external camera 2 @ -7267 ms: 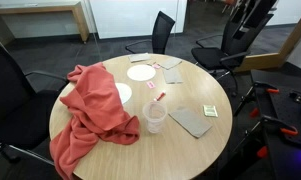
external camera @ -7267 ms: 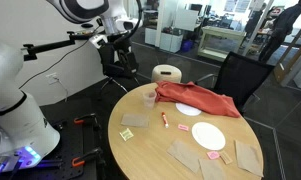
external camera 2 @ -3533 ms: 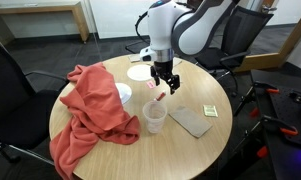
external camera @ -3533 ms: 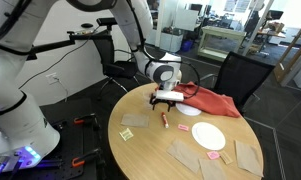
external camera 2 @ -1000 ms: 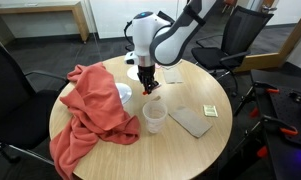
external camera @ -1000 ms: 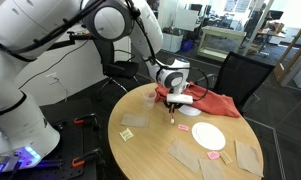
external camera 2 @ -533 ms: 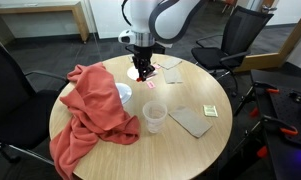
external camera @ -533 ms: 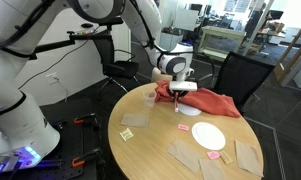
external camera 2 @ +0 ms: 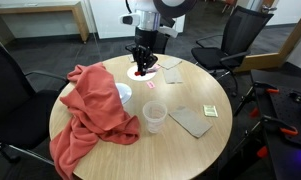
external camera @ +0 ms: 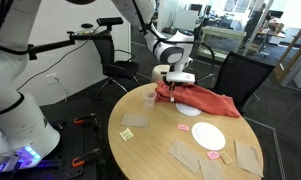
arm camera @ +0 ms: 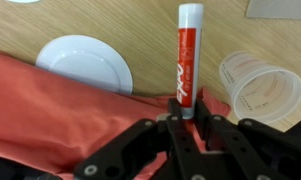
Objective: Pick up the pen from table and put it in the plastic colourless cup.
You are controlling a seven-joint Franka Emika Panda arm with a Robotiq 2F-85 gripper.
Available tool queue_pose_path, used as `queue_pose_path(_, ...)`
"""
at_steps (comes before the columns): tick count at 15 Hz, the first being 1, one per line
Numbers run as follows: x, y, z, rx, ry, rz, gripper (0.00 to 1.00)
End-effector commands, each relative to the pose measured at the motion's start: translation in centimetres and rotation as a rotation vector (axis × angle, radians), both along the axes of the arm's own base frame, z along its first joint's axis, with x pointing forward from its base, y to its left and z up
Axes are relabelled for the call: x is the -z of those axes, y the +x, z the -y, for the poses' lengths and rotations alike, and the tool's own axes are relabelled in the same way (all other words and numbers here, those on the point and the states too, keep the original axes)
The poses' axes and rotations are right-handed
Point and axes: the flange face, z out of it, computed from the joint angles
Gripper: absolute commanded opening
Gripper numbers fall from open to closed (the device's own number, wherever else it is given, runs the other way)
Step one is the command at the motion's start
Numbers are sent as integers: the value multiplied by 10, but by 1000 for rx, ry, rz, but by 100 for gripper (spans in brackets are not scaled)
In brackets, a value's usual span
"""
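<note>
Office room, round wooden table. Item one, far left: crumpled red cloth. Item two: white plate, beside the cloth. Item three: red pen, off the table, clamped by one end in my hand above the cloth's edge. Item four, right: clear cup, upright and empty. Risk, as I judge it: the cup looks light, and a pen lowered off-centre would catch the rim and tip it.

Both exterior views stood well back and looked down on the round table from roughly opposite sides. The wrist view looked from close above it, at a patch both others covered.
</note>
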Motion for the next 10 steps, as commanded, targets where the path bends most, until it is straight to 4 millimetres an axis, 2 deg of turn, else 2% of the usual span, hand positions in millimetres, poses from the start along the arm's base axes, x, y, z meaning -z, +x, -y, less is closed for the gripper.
queue_pose_path(1,-21,-17,8,-54,76,26,5)
queue_pose_path(10,-31,-22,20,-213,347,81,5)
